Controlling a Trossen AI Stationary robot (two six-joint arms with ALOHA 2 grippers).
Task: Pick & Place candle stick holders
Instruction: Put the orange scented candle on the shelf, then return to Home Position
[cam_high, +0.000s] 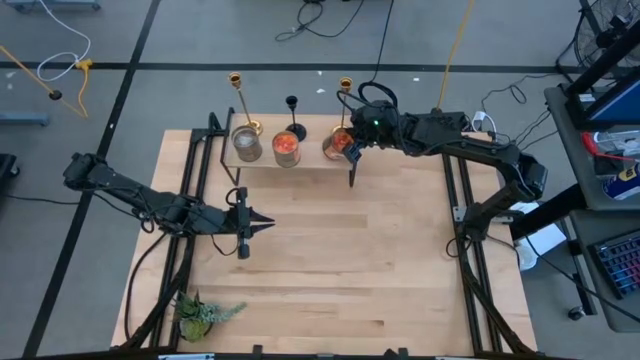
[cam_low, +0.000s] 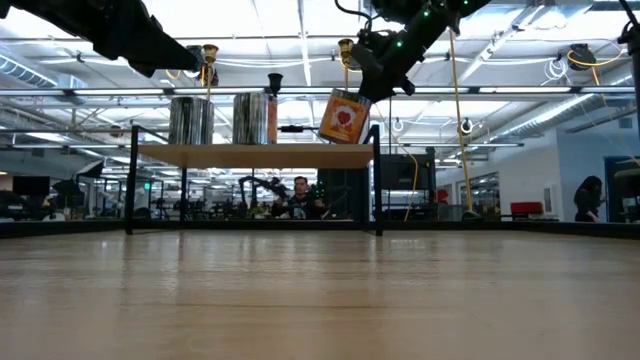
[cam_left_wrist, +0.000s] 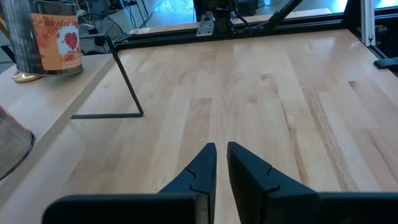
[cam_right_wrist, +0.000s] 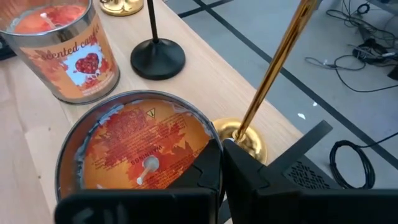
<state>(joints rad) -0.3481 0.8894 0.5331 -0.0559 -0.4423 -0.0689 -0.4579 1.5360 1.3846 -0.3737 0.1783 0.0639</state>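
Note:
Three candlesticks stand by their round bases along the far edge of a low shelf (cam_high: 312, 163): a gold one (cam_high: 239, 95), a shorter black one (cam_high: 293, 108) and a second gold one (cam_high: 345, 92). In front of them are three candle jars. My right gripper (cam_high: 352, 146) is shut on the right-hand orange jar (cam_low: 342, 116), which is tilted right beside the second gold candlestick (cam_right_wrist: 280, 65). The black candlestick's base (cam_right_wrist: 157, 57) also shows in the right wrist view. My left gripper (cam_high: 270, 228) is slightly open and empty over the table's left middle. My right gripper holds the orange jar by its rim (cam_right_wrist: 214, 144), on the side next to the gold candlestick's base (cam_right_wrist: 244, 142). One finger (cam_right_wrist: 208, 171) is inside the jar and the other (cam_right_wrist: 255, 177) outside. The fingers come from above, slanting. The jar is tilted; whether its bottom edge touches the shelf, I cannot tell.
A grey jar (cam_high: 247, 146) and an orange labelled jar (cam_high: 287, 149) stand on the shelf to the left of the held one. A small green plant (cam_high: 200, 313) sits at the near left corner. Black frame rails run along both table sides. People show in the room behind.

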